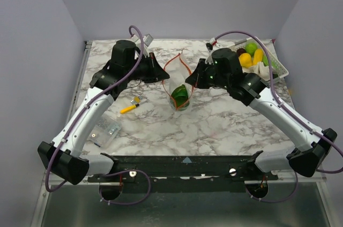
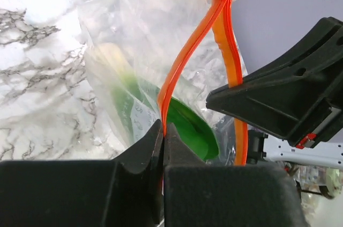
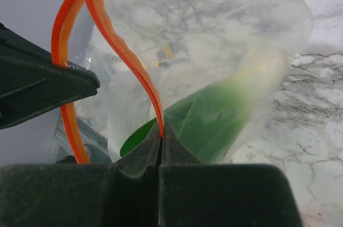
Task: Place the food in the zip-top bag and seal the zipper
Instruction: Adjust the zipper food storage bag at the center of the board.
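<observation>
Zip-top bag (image 1: 179,85) — marble tabletop (image 1: 214,125), grey walls (image 1: 177,2)

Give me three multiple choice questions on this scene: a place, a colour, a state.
1. Where is the marker pen? A. left of the zip-top bag B. inside the bag C. held by a gripper
2. What colour is the food inside the bag? A. purple B. green C. orange
3. How is the zipper? A. sealed shut B. torn off C. open, one strip pinched by the left gripper, the other by the right gripper
Answers: 1 A, the top view shows it left of the bag; 2 B, green shows through the plastic; 3 C, the strips bow apart.
</observation>
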